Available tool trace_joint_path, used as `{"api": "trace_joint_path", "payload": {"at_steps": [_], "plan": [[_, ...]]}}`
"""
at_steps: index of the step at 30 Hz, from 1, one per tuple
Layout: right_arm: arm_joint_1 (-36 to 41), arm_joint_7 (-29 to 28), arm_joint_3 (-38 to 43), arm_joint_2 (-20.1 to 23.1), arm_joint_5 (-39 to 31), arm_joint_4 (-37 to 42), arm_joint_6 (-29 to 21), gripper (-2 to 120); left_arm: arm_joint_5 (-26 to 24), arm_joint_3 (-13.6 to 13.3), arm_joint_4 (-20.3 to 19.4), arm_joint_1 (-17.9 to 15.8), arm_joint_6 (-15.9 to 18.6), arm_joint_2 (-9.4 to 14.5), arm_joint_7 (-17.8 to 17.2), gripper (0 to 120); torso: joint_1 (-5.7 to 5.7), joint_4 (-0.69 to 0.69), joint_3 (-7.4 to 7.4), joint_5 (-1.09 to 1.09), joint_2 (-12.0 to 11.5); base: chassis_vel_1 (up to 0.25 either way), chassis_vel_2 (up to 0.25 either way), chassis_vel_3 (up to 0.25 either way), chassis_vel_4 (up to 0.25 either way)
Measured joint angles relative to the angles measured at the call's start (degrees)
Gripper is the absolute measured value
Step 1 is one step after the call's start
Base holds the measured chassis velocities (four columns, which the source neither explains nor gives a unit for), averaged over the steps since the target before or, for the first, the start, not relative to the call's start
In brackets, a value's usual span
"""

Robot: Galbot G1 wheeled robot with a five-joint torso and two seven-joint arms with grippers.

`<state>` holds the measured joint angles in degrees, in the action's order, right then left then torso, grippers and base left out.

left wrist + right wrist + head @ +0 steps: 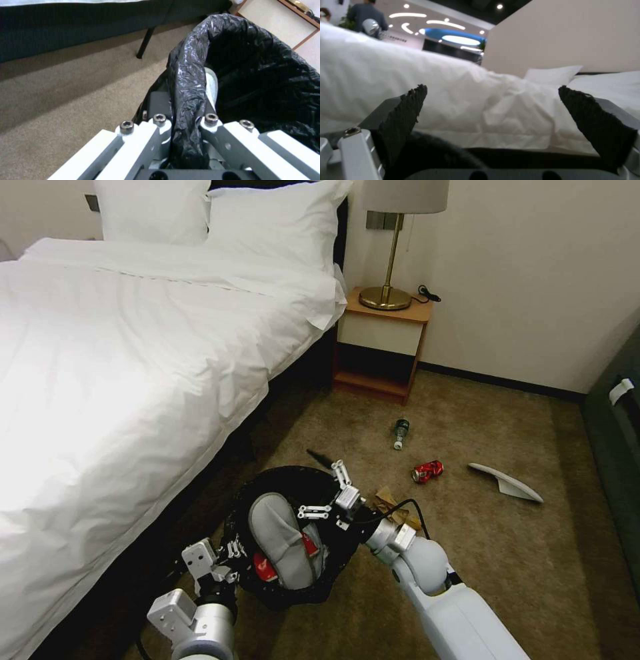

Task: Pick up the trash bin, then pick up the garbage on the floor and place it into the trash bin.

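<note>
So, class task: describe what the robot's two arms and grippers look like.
Both arms are glossy white with silver metal wrist collars. The right gripper has white linkage fingers with dark textured pads and a black cable. The left gripper has white links with dark hex bolts.

Round trash bin lined with crinkled black plastic bag [293,533]: positioned beside the bed, holding a grey-soled white slipper [283,540]. On the carpet: small green bottle [400,433] on its side, crushed red can [427,471], second white slipper [507,482], brown paper bag [390,507].
</note>
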<state>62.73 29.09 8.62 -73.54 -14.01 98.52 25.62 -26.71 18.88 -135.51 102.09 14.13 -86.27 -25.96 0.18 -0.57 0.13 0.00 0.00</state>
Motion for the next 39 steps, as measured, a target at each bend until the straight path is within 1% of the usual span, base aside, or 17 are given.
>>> {"api": "trace_joint_path", "payload": {"at_steps": [2,5,7,8,9,10,12,13,14,15,16,17,18,20,26,28,39], "plan": [[0.4,-3.1,1.3,-0.1,-0.6,1.7,-0.2,100,0.1,0.6,0.0,-0.1,-0.5,0.0,-0.4,4,0.00,0.00,0.00,0.00,0.0,0.000,0.000,0.000,0.000],[0.6,-4.7,1.6,-0.2,-0.5,2.2,-0.6,100,0.2,0.8,0.0,-0.1,-0.7,-0.1,-0.7,4,0.00,0.00,0.00,0.00,0.0,0.000,0.000,0.000,0.000],[1.6,-13.0,4.2,-0.9,3.4,4.1,-3.4,100,1.1,1.4,0.0,0.1,-1.9,-0.3,-1.8,4,0.00,0.01,0.00,0.00,0.0,0.000,0.000,0.000,0.000],[1.6,-13.0,4.2,-0.9,3.4,4.1,-3.4,100,1.1,1.4,0.0,0.1,-1.9,-0.3,-1.8,4,0.00,0.01,0.00,0.00,0.0,0.000,0.000,0.000,0.000],[2.0,-17.0,5.5,-1.3,5.7,4.7,-4.2,100,1.7,1.5,0.0,0.2,-2.1,-0.3,-2.0,4,0.00,0.01,0.00,0.00,0.0,0.000,0.000,0.000,0.000],[2.0,-17.0,5.5,-1.3,5.7,4.7,-4.2,100,1.7,1.5,0.0,0.2,-2.1,-0.3,-2.0,4,0.00,0.01,0.00,0.00,0.0,0.000,0.000,0.000,0.000],[2.8,-24.7,8.4,-2.1,8.2,5.6,-5.5,100,2.3,2.1,0.0,0.5,-2.6,-0.3,-2.3,4,0.00,0.01,0.00,0.01,0.0,0.000,0.000,0.000,0.000],[2.8,-24.7,8.4,-2.1,8.2,5.6,-5.5,100,2.3,2.1,0.0,0.5,-2.6,-0.3,-2.3,4,0.00,0.01,0.00,0.01,0.0,0.000,0.000,0.000,0.000],[3.4,-29.1,10.2,-2.4,8.6,5.9,-5.9,100,2.4,2.7,0.0,0.6,-3.0,-0.3,-2.4,4,0.00,0.00,0.00,0.00,0.0,0.000,0.000,0.000,0.000],[3.4,-29.1,10.2,-2.4,8.6,5.9,-5.9,100,2.4,2.7,0.0,0.6,-3.0,-0.3,-2.4,4,0.00,0.00,0.00,0.00,0.0,0.000,0.000,0.000,0.000],[4.1,-32.1,12.2,-2.7,8.8,6.1,-6.1,100,2.3,3.2,-0.1,0.7,-3.3,-0.3,-2.6,4,0.00,0.00,0.00,0.01,0.0,0.000,0.000,0.000,0.000],[4.8,-33.8,14.5,-2.8,9.0,6.2,-6.1,100,2.2,3.8,-0.3,0.7,-3.6,-0.3,-2.7,4,0.00,0.00,0.00,0.00,0.0,0.000,0.000,0.000,0.000],[4.8,-33.8,14.5,-2.8,9.0,6.2,-6.1,100,2.2,3.8,-0.3,0.7,-3.6,-0.3,-2.7,4,0.00,0.00,0.00,0.00,0.0,0.000,0.000,0.000,0.000],[5.8,-34.8,18.8,-3.3,10.2,6.3,-5.0,100,1.9,4.6,-0.3,0.3,-4.0,-0.4,-2.9,4,0.00,0.00,0.00,0.00,0.0,0.000,0.000,0.000,0.000],[7.9,-34.9,22.7,-3.5,10.6,6.3,-3.0,100,1.8,4.8,0.3,-0.3,-4.3,-0.7,-2.9,4,0.00,-0.01,0.00,0.00,0.0,0.000,0.000,0.000,0.000],[9.5,-35.5,24.4,-3.7,10.7,6.2,-1.3,100,1.9,5.0,0.7,-0.8,-4.6,-0.9,-2.9,4,0.00,0.00,0.00,0.01,0.0,0.000,0.000,0.000,0.000],[10.4,-36.2,26.3,-4.0,11.4,4.9,1.8,100,1.9,6.0,0.8,-1.1,-4.9,-0.9,-2.7,4,0.00,0.00,0.00,0.00,0.0,0.000,0.000,0.000,0.000]]}}
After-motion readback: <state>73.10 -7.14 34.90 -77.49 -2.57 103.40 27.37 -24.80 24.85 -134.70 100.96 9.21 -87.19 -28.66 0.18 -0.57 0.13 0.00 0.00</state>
